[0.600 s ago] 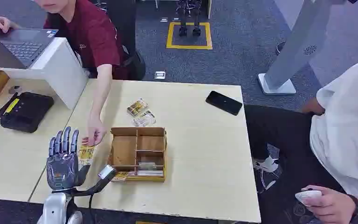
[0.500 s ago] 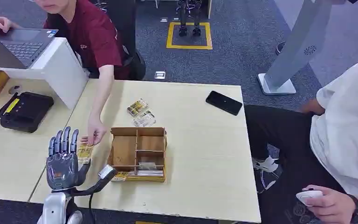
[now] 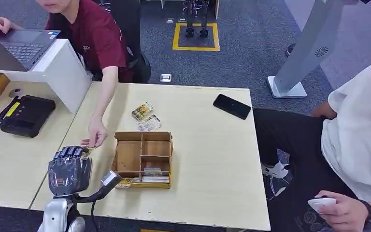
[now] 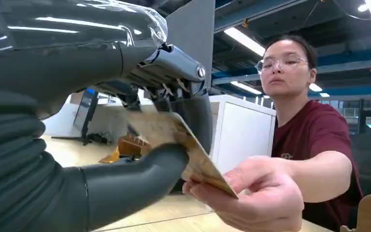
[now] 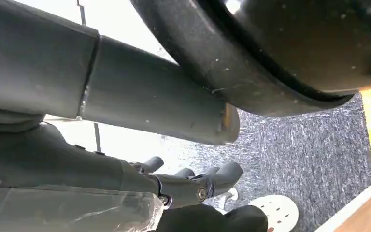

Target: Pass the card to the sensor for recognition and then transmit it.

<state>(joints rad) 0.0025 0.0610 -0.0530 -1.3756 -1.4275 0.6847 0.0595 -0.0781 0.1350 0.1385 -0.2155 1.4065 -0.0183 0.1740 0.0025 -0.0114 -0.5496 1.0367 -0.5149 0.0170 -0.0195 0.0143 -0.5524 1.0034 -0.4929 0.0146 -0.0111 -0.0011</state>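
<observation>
The left hand's fingers [image 4: 193, 121] are curled in and its thumb presses from the other side, pinching a yellowish card [image 4: 183, 150] between them. The far end of that card sits in the person's hand [image 4: 256, 198], so both are on it at once. From above, the left hand [image 3: 69, 169] hovers over the near left part of the pale table [image 3: 212, 159], fingers folded down, and the person's hand [image 3: 94, 137] meets it just at the fingertips, reaching across from the far side on a bare forearm out of a dark red sleeve.

Just right of the left hand lies an open wooden box [image 3: 144, 158] with dividers, a few cards lying in its near compartments. Beyond the box, two more small packets [image 3: 146, 117] lie flat on the table, and farther right a black phone [image 3: 232, 106] rests near the far edge. To the far left a black device [image 3: 25, 115] with a yellow label sits beside a white stand carrying a laptop [image 3: 26, 46].

The right hand [image 5: 193, 186] hangs low over grey carpet, its dark fingers held open with nothing visible in them.

At the right, another person in white sits holding a small white object.
</observation>
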